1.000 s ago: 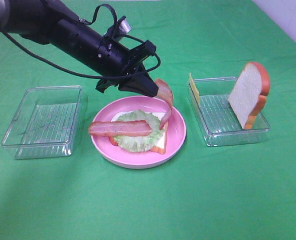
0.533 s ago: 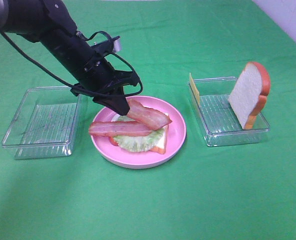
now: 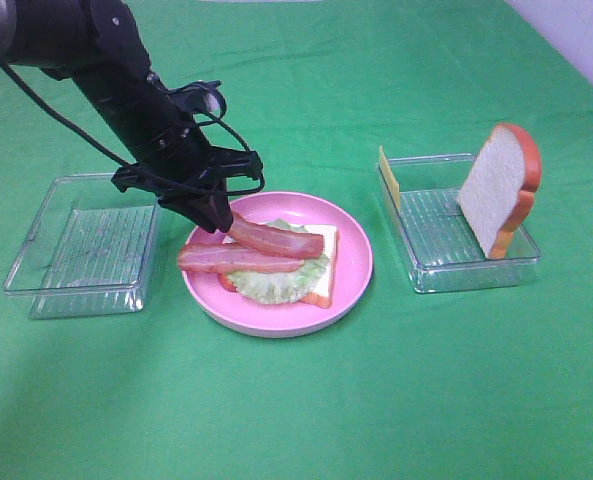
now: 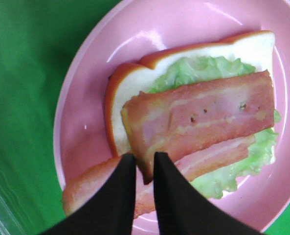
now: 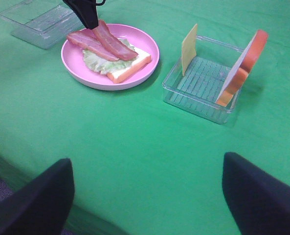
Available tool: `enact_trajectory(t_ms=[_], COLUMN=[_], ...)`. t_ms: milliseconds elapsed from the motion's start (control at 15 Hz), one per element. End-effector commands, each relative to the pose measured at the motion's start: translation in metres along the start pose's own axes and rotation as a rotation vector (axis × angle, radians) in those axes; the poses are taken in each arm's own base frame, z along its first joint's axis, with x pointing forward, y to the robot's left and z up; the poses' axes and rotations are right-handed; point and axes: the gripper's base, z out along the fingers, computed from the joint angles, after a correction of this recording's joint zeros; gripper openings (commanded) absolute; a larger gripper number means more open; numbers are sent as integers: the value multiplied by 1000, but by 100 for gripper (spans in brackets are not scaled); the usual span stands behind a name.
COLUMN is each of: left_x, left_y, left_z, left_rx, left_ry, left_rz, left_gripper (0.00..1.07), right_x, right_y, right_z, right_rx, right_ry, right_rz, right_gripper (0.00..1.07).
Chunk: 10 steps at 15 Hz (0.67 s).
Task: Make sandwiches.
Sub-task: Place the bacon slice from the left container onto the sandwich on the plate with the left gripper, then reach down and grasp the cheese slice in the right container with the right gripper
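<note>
I have the left pincer (image 4: 141, 157) tipped down over the near rim of the pink plate (image 4: 91, 98). Its jaws are almost together, leaving a thin slit. The corner of the top bacon strip (image 4: 203, 110) sits in that slit, and I cannot tell whether it is pinched or already let go. I hold it by the end so the rest of the strip can lie flat, running away from the tips across the lettuce (image 4: 198, 68).

The other bacon strip (image 4: 86, 183) lies just beside it, partly underneath, with one end poking out below the jaws. Both rest on the lettuce, which covers the bread slice (image 4: 135, 81) on the plate. So the sandwich sits right under and just beyond the tips, and I judge it half built.

Well away from this pincer, across the plate, a clear tray (image 3: 446, 270) holds the cheese (image 3: 388, 175) and the second bread slice (image 3: 496, 190). Each is propped on edge against a wall, which leaves an edge free to grab. My right pincer (image 5: 147, 161) hangs well back with its jaws spread wide and nothing between them.
</note>
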Motion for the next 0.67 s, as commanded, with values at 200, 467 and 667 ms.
enact_trajectory(t_ms=[200,467,667], left_x=[-2,-9,0], left_y=[-4,-15,-24], left_z=[-7,-67,-125], left_rx=[11,-83,-175], left_ry=[-25,-182,-260], left_rz=[-14,122,203], left_gripper=[63,86,86], right_x=[1,1,1], right_y=[0,0,0], right_z=[-1,-1,-1], right_rx=[7,7,1], right_ry=[-20,-20,-21], right_rz=[0,0,3], right_gripper=[79,79,79])
